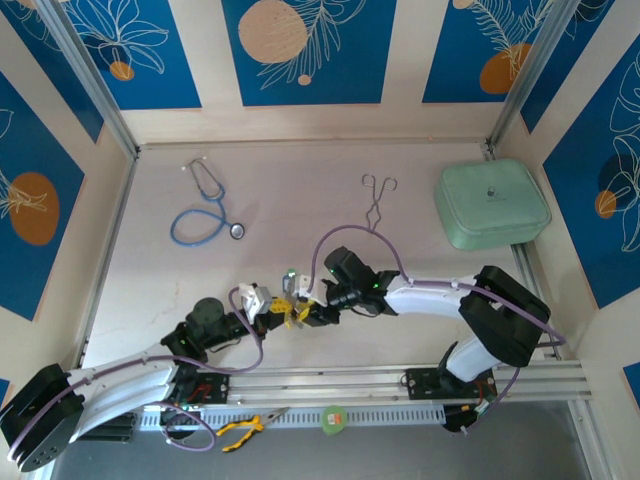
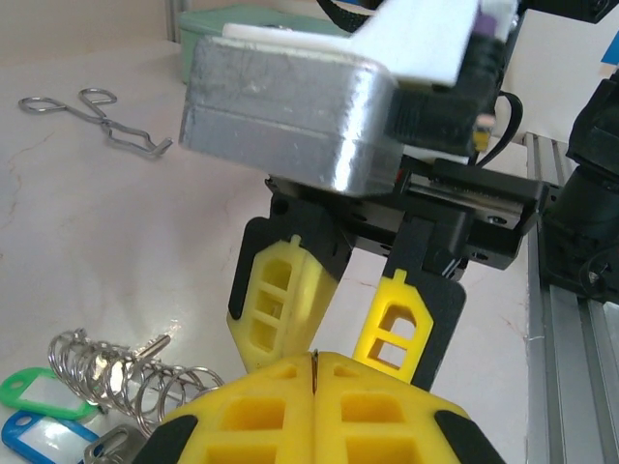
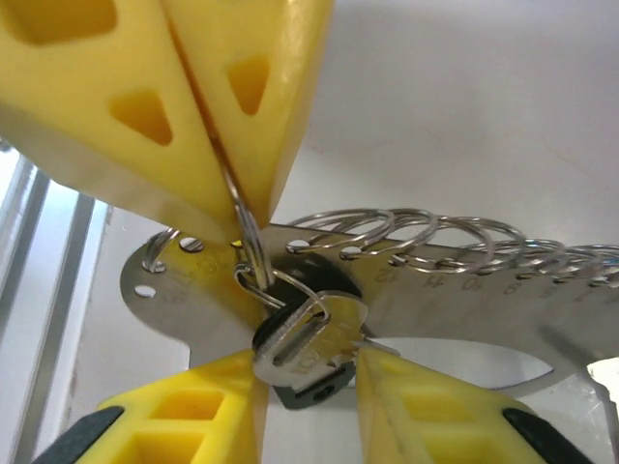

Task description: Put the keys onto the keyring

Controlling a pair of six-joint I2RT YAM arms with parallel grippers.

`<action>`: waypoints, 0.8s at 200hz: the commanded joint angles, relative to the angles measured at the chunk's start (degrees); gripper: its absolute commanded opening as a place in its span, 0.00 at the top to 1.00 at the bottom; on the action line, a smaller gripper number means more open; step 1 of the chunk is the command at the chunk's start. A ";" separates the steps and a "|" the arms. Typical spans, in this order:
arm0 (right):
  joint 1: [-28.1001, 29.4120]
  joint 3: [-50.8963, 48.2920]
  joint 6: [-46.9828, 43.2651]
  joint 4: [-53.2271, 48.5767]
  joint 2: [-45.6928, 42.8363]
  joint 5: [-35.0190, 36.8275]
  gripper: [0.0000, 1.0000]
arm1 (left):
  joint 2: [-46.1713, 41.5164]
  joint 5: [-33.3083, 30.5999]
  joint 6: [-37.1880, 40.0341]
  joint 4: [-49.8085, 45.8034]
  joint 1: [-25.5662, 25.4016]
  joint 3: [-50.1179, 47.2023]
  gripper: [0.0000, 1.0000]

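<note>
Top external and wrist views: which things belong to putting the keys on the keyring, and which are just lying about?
In the job:
- key, between the right gripper's closing fingers
- keyring, one loop pinched by the left gripper

Lying about:
- stethoscope
- forceps
- green case
- pliers on the near rail

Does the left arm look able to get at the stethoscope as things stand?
Probably not yet. The way to the stethoscope looks free, but the left hand is shut on the keyring and must let go first.
</note>
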 commanded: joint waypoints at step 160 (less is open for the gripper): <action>-0.98 1.54 -4.58 -7.02 -9.92 5.65 1.00 | -1.30 -0.10 0.48 -0.39 -0.23 0.46 1.00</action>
